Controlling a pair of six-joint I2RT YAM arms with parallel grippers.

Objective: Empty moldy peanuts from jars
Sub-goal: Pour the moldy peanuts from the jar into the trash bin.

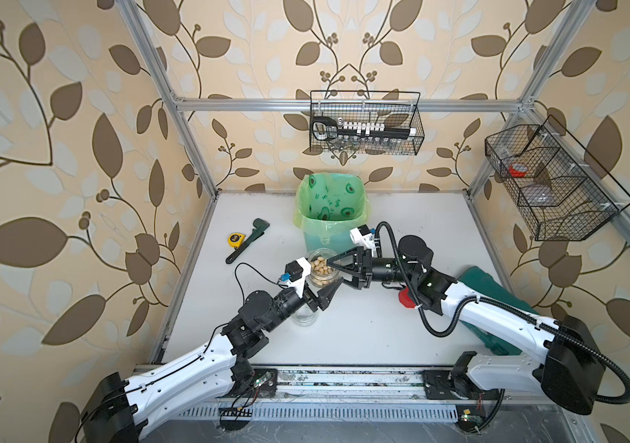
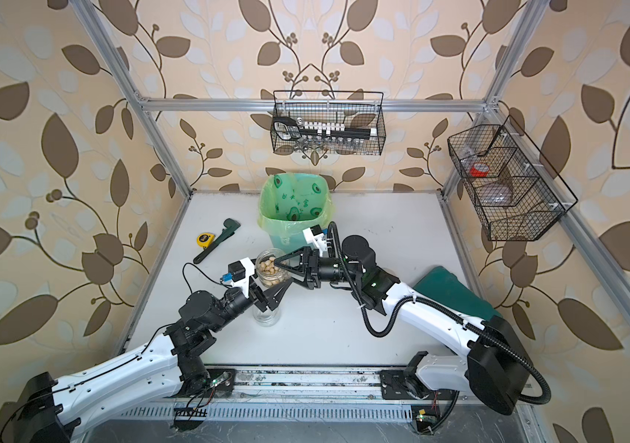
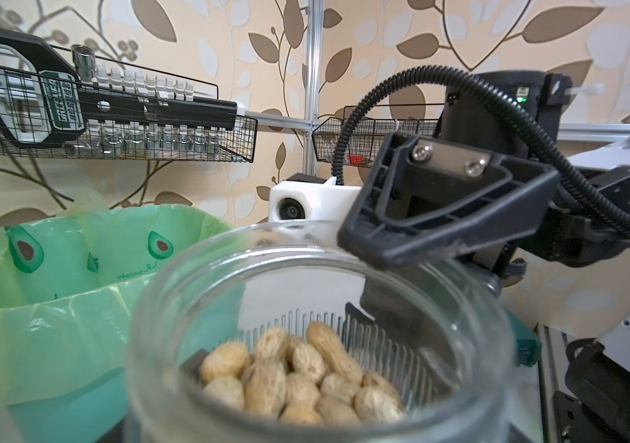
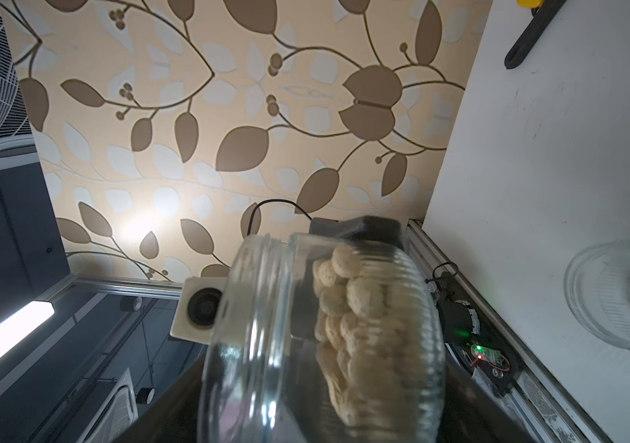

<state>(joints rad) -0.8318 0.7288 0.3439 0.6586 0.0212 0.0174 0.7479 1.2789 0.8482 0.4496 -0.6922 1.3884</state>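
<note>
A short clear glass jar (image 1: 315, 254) with no lid, part full of pale tan peanuts (image 1: 320, 269), hangs above the table in front of the bin. My left gripper (image 1: 321, 280) is shut on it from the near left. The jar (image 3: 190, 307) fills the left wrist view, with the peanuts (image 3: 298, 379) lying in its bottom. My right gripper (image 1: 333, 273) comes in from the right and is open at the same jar (image 4: 252, 326). One right finger (image 3: 440, 230) lies over the rim and the other shows through the glass. An empty jar (image 1: 304, 317) stands on the table under my left wrist.
A mint-green bin (image 1: 330, 207) with a green liner stands open just behind the jar. A yellow tape measure (image 1: 235, 239) and a dark wrench (image 1: 249, 238) lie at the left. A red lid (image 1: 406, 300) and a green case (image 1: 497, 295) sit under the right arm. Two wire baskets hang on the walls.
</note>
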